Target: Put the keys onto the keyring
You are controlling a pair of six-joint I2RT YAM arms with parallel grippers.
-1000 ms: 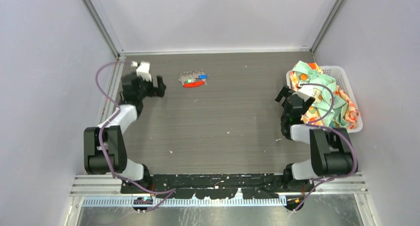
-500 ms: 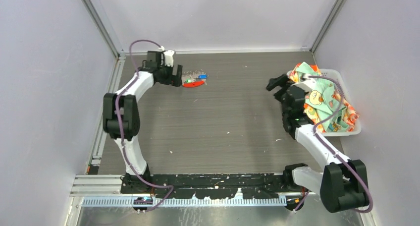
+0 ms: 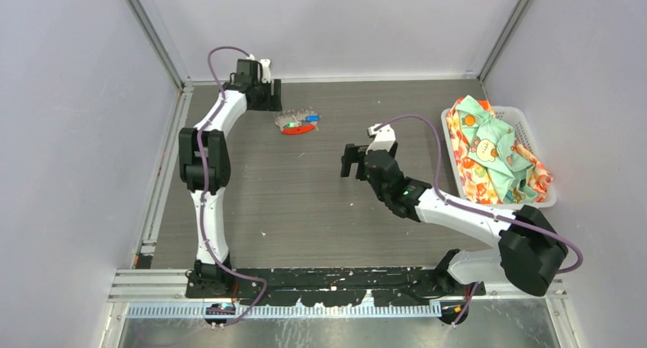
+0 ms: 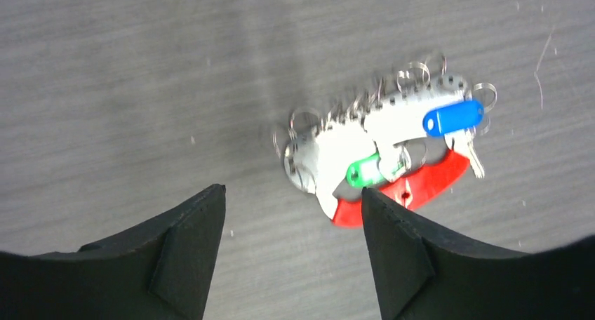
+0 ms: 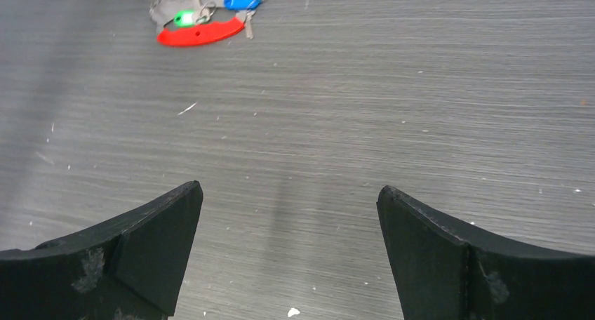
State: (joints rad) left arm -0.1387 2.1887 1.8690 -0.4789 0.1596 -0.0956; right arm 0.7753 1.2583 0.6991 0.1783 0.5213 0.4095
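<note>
Grey wood-grain tabletop (image 3: 305,211): green- and blue-headed metal keys (image 4: 361,172) heaped against silvery chain-and-red-loop keyring (image 4: 428,183). Left gripper (image 4: 291,257) hovering just beside, jaws apart, empty; right gripper (image 5: 288,250) well apart, jaws spread. Threading seemingly not begun.

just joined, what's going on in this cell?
Nothing is held yet. The left gripper hovers open just short of the keyring, whose red loop and chain lie in a heap with the green key and blue key on the table. The right gripper, also open, points at that heap from mid-table, well apart.
</note>
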